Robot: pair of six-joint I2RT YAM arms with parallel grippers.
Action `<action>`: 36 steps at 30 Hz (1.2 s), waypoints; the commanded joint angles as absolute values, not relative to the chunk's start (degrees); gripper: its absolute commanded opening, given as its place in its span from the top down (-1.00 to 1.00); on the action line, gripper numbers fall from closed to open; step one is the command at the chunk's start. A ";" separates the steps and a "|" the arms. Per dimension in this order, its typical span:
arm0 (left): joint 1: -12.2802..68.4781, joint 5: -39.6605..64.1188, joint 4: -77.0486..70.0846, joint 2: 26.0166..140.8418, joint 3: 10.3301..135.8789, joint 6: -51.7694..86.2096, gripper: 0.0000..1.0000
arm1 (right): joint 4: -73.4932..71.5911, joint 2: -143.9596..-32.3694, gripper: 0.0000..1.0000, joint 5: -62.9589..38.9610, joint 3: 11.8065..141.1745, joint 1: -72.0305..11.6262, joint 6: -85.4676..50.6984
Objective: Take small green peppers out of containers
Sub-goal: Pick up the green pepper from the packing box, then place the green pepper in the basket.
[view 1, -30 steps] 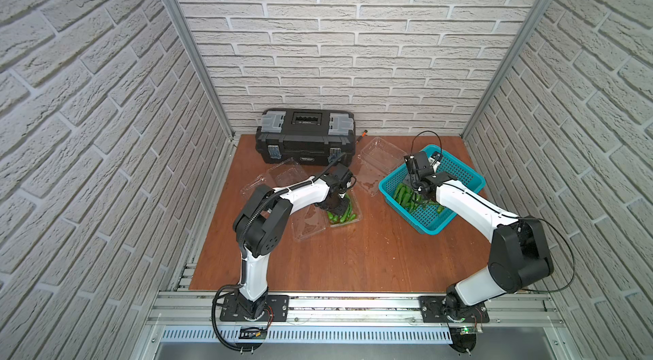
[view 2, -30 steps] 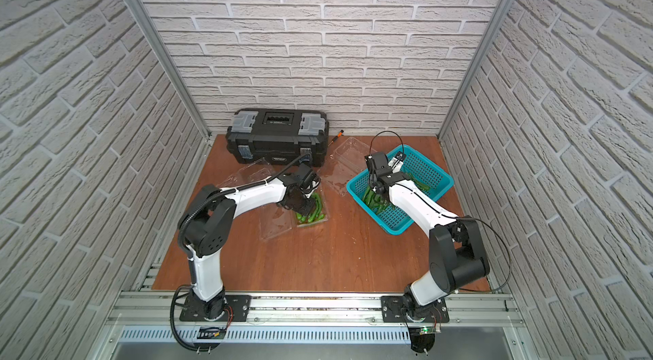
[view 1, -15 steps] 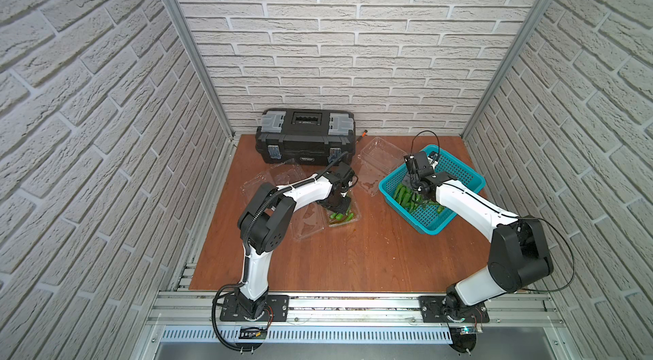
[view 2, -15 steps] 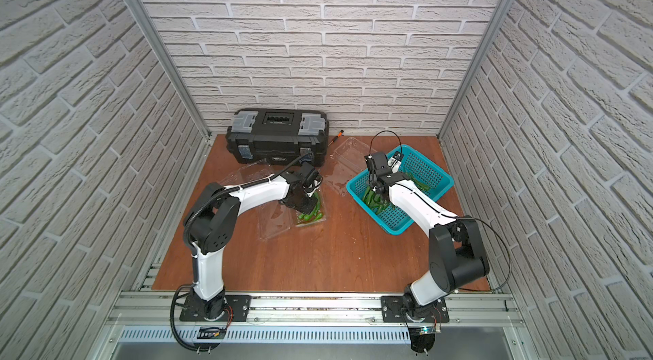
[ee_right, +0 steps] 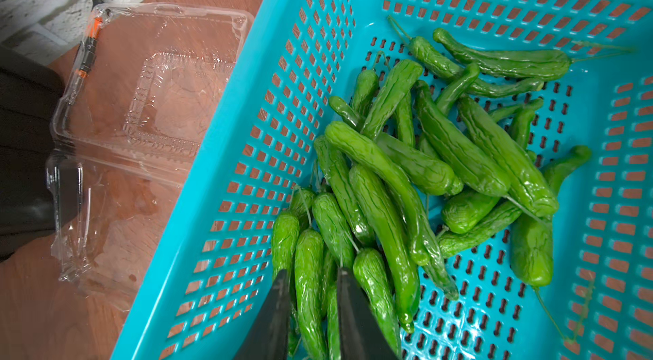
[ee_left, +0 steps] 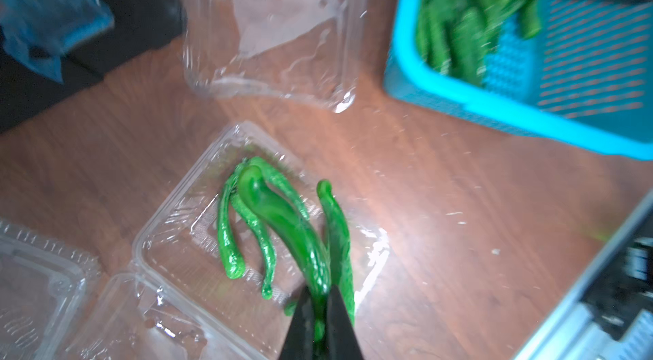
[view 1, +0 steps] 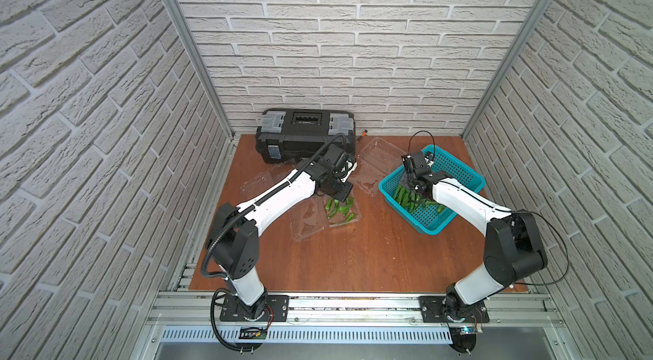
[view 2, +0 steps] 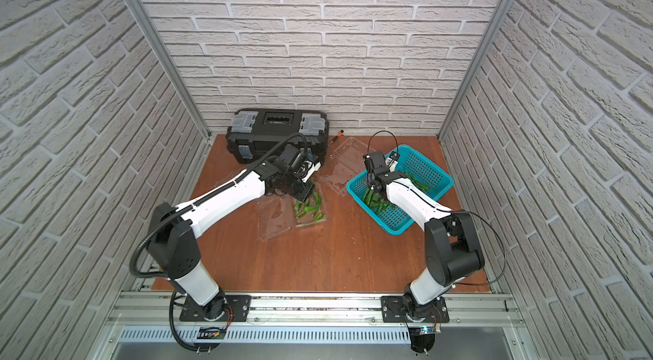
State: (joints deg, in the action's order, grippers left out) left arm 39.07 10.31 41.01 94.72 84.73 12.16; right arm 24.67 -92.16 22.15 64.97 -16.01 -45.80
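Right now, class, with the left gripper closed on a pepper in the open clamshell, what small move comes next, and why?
Probably lift straight up: the left gripper is shut on one pepper whose far end hangs over other peppers in the container; raising it should free it before heading to the teal basket.

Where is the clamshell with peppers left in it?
In both top views the open clamshell sits mid-table, beneath the left end effector, which is shut on one pepper in it; the teal basket lies toward the robot's right.
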 commanded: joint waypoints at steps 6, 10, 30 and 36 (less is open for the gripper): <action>36.73 21.11 32.17 94.15 89.47 16.17 1.00 | 19.90 -95.73 0.49 11.29 65.20 -16.97 -41.45; 35.69 23.07 25.64 95.89 89.53 19.35 1.00 | 15.04 -96.81 0.49 2.02 64.51 -20.17 -36.89; 39.60 29.20 20.42 112.69 102.09 19.39 1.00 | 19.91 -82.15 0.48 27.20 64.26 -19.31 -40.01; 40.20 25.09 22.63 115.78 105.98 18.41 -0.42 | 17.21 -81.54 0.45 18.81 64.21 -18.96 -33.02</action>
State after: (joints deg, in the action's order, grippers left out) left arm 40.49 27.09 22.81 116.92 105.65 19.03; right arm 17.65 -81.14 21.91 63.70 -18.37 -36.58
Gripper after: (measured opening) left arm 0.482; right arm 0.272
